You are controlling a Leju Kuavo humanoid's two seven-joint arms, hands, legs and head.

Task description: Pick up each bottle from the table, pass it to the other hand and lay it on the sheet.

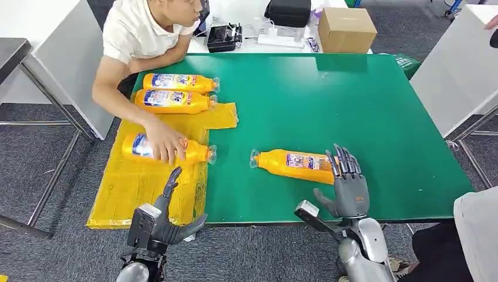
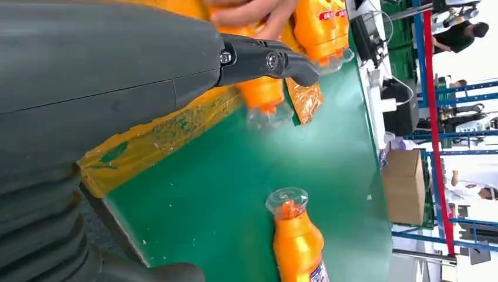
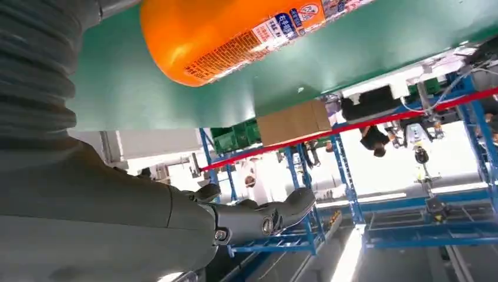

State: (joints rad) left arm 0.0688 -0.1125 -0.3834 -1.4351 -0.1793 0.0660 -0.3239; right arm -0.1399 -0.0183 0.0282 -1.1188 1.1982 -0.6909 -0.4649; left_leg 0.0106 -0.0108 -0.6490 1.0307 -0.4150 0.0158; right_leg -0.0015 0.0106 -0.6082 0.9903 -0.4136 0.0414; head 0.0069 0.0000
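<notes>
Reaching for the last bottle

My right hand (image 1: 350, 191), fingers released, is moving beside the bottle (image 1: 292, 164) lying on the bench (image 1: 364, 106); my left hand (image 1: 164, 220) hangs empty near the sheet (image 1: 138, 182). A careless nudge could roll it away.

Partly hidden under a person's hand (image 1: 165, 143): the label of the nearest bottle on the sheet (image 1: 176, 151). Cut off at the picture's edge in the left wrist view: the base of the lone bottle (image 2: 298, 244). Too small to read: bottle labels.
</notes>
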